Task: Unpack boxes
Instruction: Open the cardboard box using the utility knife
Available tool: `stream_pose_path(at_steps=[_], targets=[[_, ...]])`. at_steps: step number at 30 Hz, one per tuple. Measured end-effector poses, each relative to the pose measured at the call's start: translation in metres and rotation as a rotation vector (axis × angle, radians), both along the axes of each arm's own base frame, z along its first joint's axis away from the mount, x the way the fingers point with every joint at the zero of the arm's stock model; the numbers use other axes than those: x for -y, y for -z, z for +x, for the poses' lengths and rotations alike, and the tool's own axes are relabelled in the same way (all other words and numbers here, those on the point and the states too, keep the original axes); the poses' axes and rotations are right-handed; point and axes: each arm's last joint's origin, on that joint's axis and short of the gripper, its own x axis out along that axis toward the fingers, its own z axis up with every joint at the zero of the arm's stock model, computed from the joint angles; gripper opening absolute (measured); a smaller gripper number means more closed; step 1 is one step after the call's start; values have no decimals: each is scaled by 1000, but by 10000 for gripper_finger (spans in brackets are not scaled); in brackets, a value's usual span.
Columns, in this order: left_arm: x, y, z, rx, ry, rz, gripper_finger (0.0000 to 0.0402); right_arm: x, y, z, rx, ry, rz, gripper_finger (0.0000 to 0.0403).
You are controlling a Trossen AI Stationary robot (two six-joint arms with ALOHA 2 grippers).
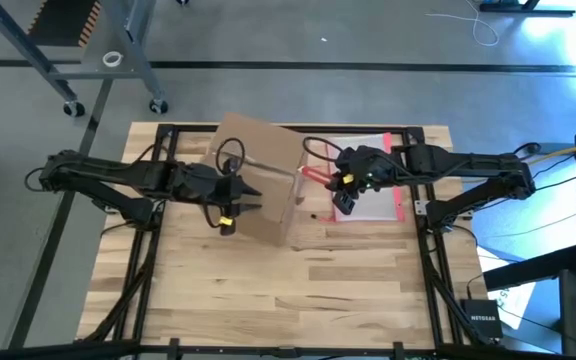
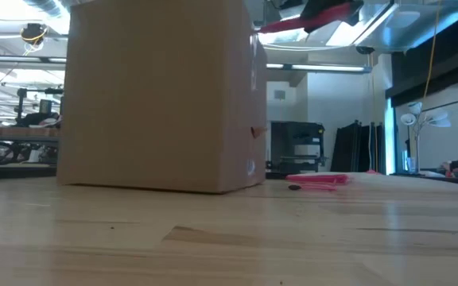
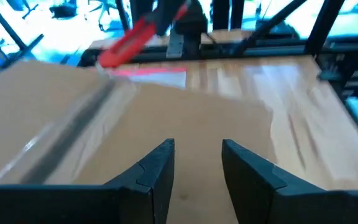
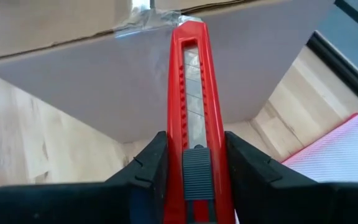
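Workshop table [image 1: 218,290]: right gripper [image 4: 193,163] clamps a red knife [image 4: 190,93] at the taped box [image 1: 253,180] seam, apparently to slit it; left gripper [image 3: 196,163], fingers apart, hovers above.

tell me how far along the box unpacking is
Early. Done: the right gripper has the red utility knife in its grip. In hand: its tip is at the clear tape on the cardboard box, while the left gripper hovers open over the box top. Left: cutting the tape, opening the flaps, emptying it.
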Motion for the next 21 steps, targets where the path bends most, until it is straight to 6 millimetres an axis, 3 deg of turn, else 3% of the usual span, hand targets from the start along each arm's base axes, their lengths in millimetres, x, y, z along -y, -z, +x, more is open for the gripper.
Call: stream_pose_path(at_steps=[7, 14, 17, 21], targets=[[12, 8, -3, -63, 9, -32, 127, -1, -2, -3, 0, -11, -21, 123], [13, -2, -11, -12, -10, -14, 127, -10, -9, -33, -63, -110, 26, 123], [13, -2, -13, -21, -21, -31, 127, -32, 6, -33, -107, -230, 36, 123], [13, -3, -14, -15, -21, -37, 127, -63, 49, -26, -86, -372, 52, 123]])
